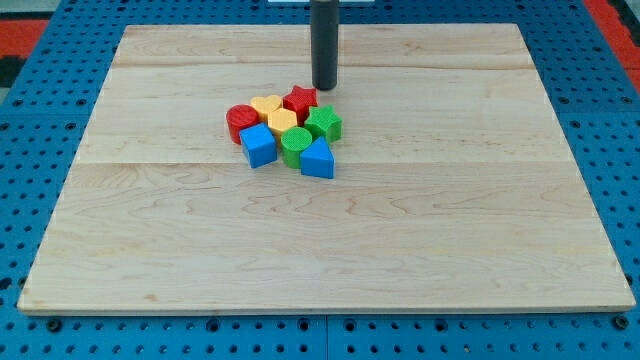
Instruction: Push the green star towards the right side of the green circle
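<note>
My tip (325,87), the plain lower end of a dark rod with no jaws to open or close, rests on the wooden board (450,240) just above the red star (300,99). Below and right lies the green star (324,123), ridged and lobed, touching the green circle (295,146) at its upper right, beside the blue triangle (318,159).

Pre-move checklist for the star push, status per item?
1. My tip in view: ok, above the cluster, just above the red star.
2. Green star located: ok, at the cluster's right.
3. Green circle located: ok, lower left of the star, touching or nearly.
4. Tip touching green star: not ok, apart.
5. Spot right of circle free: not ok, blue triangle sits there.
6. Blocks on board: ok.
</note>
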Robot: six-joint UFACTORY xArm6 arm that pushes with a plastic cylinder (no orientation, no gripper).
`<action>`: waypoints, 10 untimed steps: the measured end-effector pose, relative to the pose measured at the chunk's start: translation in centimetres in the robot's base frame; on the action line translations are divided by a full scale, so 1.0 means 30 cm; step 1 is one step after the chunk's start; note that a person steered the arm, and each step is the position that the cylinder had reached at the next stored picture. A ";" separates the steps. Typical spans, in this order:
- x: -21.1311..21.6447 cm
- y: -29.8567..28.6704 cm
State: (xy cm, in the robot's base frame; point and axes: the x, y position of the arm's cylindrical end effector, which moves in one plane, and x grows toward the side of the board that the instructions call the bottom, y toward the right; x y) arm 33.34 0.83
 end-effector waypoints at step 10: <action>0.464 -0.067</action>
State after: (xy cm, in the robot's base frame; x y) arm 47.26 -1.18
